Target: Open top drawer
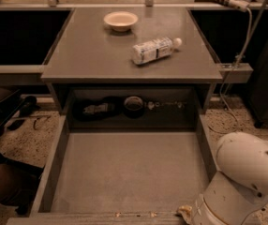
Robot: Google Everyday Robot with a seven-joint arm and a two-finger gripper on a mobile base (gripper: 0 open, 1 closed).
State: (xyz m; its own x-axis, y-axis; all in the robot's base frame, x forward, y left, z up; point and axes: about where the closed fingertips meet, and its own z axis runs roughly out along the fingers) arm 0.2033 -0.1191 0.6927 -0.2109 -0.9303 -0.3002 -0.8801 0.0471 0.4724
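The top drawer [129,172] is a wide grey metal drawer under the counter. It stands pulled far out towards me, its flat grey floor showing and empty. Its front edge [92,216] runs along the bottom of the camera view; the handle is out of view. My white arm [239,182] fills the bottom right corner, reaching down past the drawer's front right corner. The gripper itself is below the frame and not visible.
On the grey counter [78,55] stand a cream bowl [120,20] and a plastic bottle [155,49] lying on its side. Dark items [106,108] lie in the recess behind the drawer. A white cable [244,36] hangs at right. Dark objects sit on the floor at left.
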